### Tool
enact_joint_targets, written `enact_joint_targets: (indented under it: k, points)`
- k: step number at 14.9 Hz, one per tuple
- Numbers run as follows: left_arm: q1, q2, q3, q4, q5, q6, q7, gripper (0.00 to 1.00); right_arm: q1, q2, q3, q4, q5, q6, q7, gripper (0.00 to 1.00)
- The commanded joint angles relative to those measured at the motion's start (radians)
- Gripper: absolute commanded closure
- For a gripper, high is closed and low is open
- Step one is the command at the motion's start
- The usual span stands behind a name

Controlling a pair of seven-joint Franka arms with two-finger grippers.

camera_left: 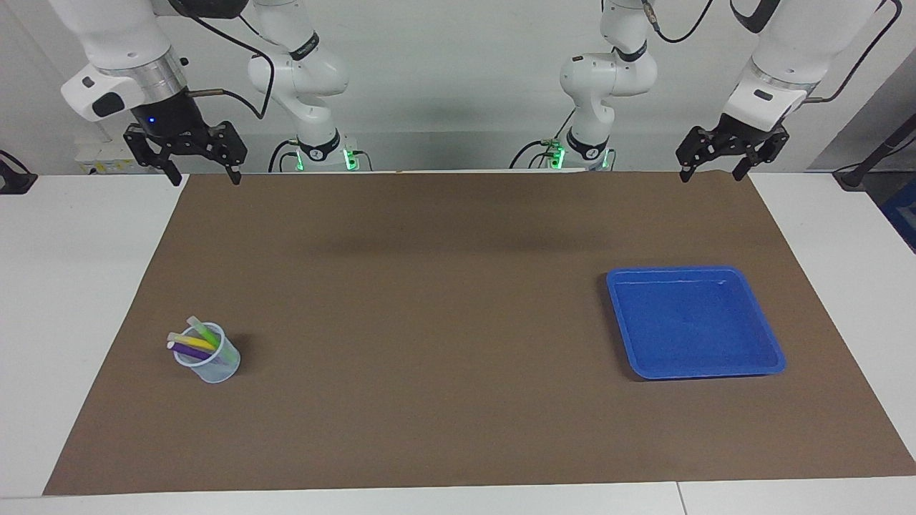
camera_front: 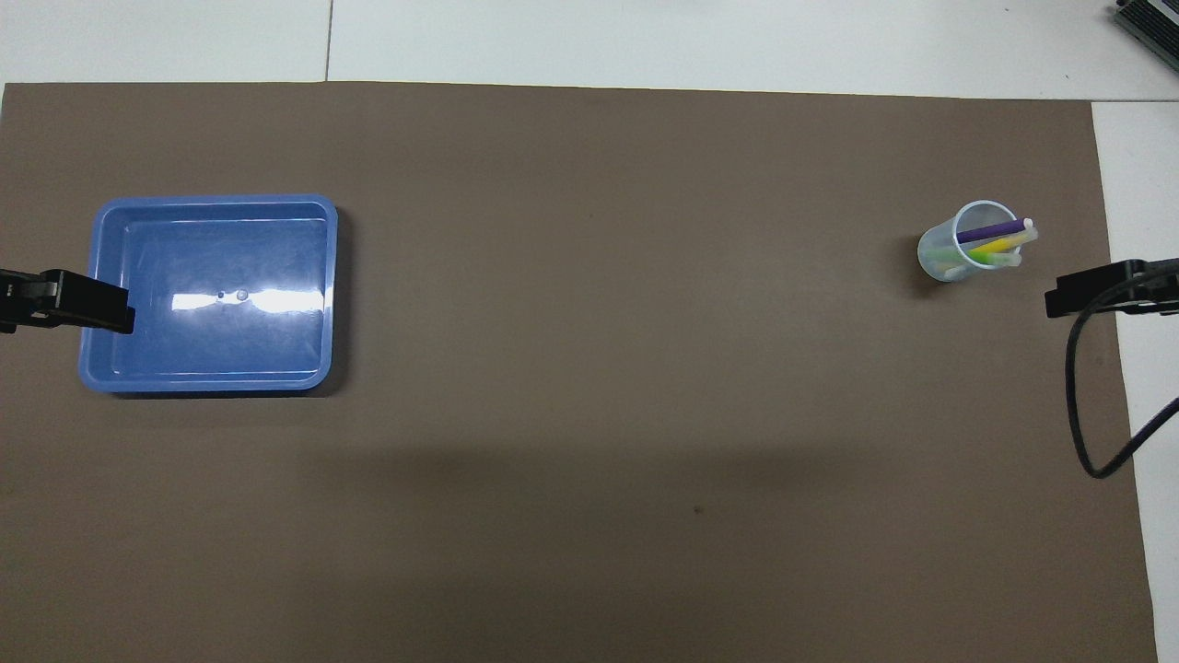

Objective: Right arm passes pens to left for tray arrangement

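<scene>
Nearest the robots, we see both arms waiting, raised over the robots' edge of the brown mat [camera_left: 458, 322] that covers most of the white desk [camera_left: 71, 286]. The right gripper [camera_left: 202, 174], with its small blue light, hangs above the mat's corner at the right arm's end, its fingers spread wide and holding nothing. The left gripper [camera_left: 711, 172] hangs above the corner at the left arm's end, likewise spread wide and empty. Farther out, toward the left arm's end, we find the blue tray [camera_left: 751, 315] lying flat on the mat with nothing in it. A little farther still from the robots, toward the right arm's end and well apart from the tray, stands a small translucent cup [camera_left: 222, 366], upright on the mat. All three pens are in that cup, leaning against its rim with their pale ends sticking out: the green pen [camera_left: 204, 330], the yellow pen [camera_left: 193, 342] and the purple pen [camera_left: 187, 351]. Neither gripper is near the cup or the tray.
</scene>
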Motion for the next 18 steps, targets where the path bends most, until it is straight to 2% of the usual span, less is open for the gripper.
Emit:
enact_joint_targets:
  k: [1,18]
  points:
    - [0.002,-0.011,0.007,-0.005,-0.019,0.014,-0.005,0.0,-0.002,-0.003,0.001,-0.008,0.028,-0.006,0.023,0.0]
    - [-0.011,-0.011,0.0,-0.01,-0.019,0.014,-0.017,0.0,-0.01,-0.014,0.001,-0.03,0.028,-0.006,0.019,0.0]
